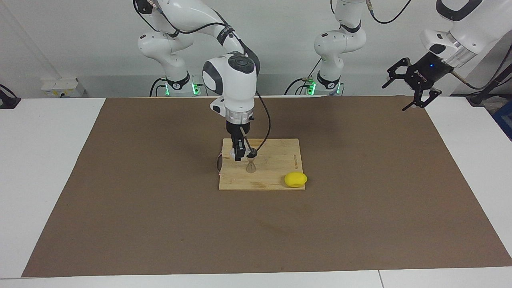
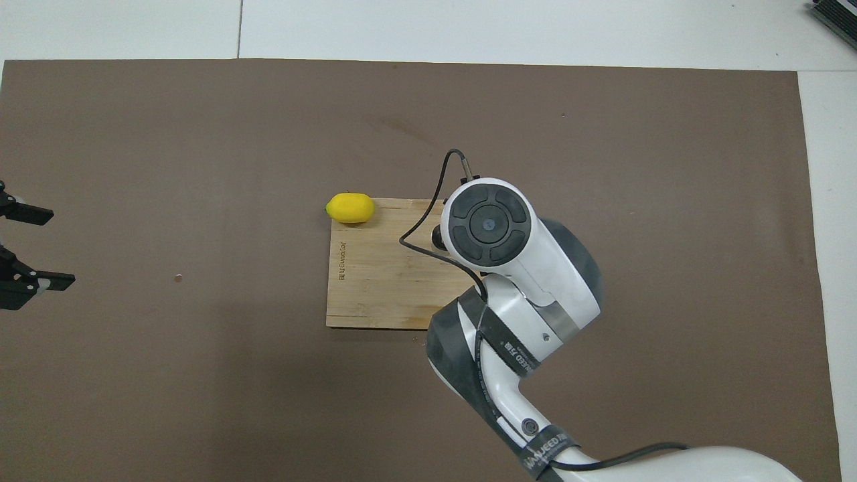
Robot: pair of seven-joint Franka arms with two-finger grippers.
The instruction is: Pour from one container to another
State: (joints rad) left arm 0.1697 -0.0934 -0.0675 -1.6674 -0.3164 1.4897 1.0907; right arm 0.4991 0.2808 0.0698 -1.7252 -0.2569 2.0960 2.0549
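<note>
Wooden board (image 1: 276, 160) carries our jigger (image 1: 251, 165), with a lemon (image 1: 295, 179) at its corner. Our right claw (image 1: 239, 154) grips the jigger; our left claw (image 1: 414, 89) waits, spread open and empty.

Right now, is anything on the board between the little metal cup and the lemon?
No. In the facing view, only bare cutting board lies between the jigger and the lemon.

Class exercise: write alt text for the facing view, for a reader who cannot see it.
The right gripper reaches down over a wooden cutting board, gripping a small silver jigger standing upright on it. A yellow lemon lies at the board's corner. The left gripper waits, open, above the brown mat's edge.
</note>
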